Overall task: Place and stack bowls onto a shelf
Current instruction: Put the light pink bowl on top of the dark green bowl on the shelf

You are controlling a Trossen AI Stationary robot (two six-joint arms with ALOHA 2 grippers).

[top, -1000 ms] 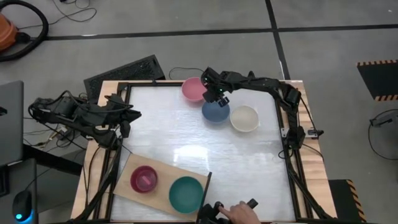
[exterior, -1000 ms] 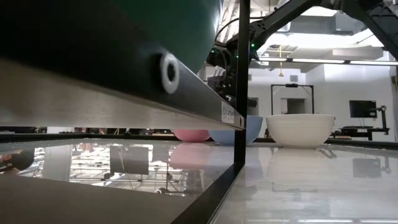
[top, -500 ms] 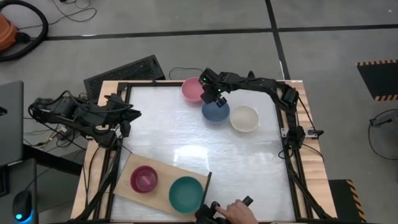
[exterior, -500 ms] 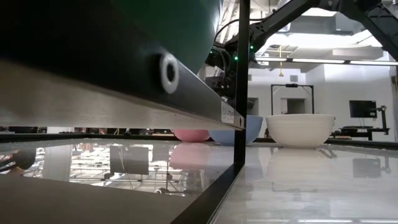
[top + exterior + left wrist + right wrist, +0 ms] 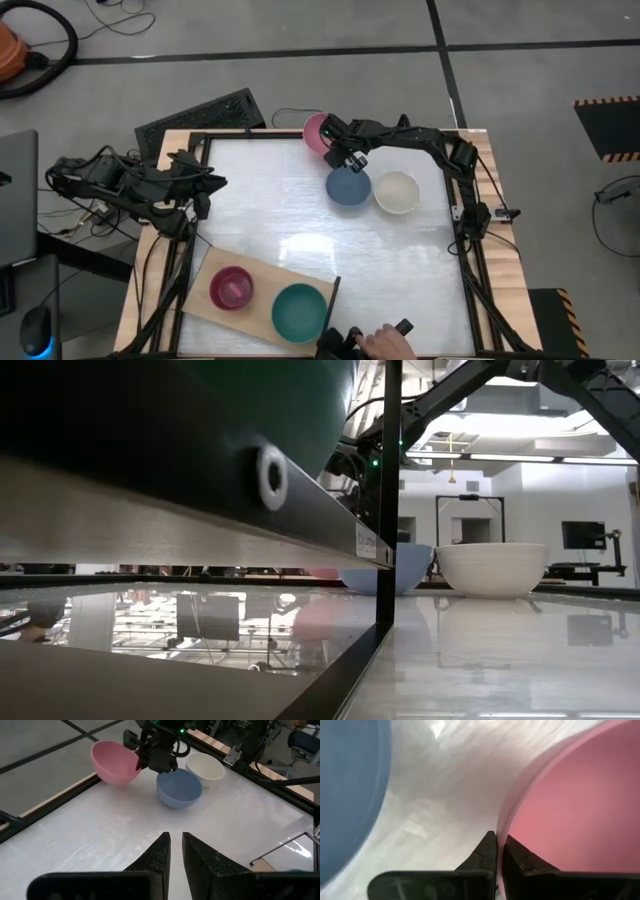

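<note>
A light pink bowl is tilted at the table's far edge, and my right gripper is shut on its rim. The slate blue bowl and the cream white bowl stand on their bases just to its near right. The shelf, a pale wood board at the near left, carries a magenta bowl and a teal green bowl. My left gripper hovers shut at the table's left edge, holding nothing. My right gripper pinches the pink bowl's rim on the side facing the blue bowl, one finger inside the bowl and one outside. The fingers slant down from above. The bowl is tipped; I cannot tell whether its base still touches the table.
A black frame runs around the white tabletop. A person's hand rests on a dark device at the near edge. A dark mat lies beyond the far left corner. The table's middle is bare.
My right gripper has shut on the pink bowl's rim, where it stood open over it before. The pink bowl has tipped and shifted toward the far edge; in the low view it has almost gone from its former place on the table.
</note>
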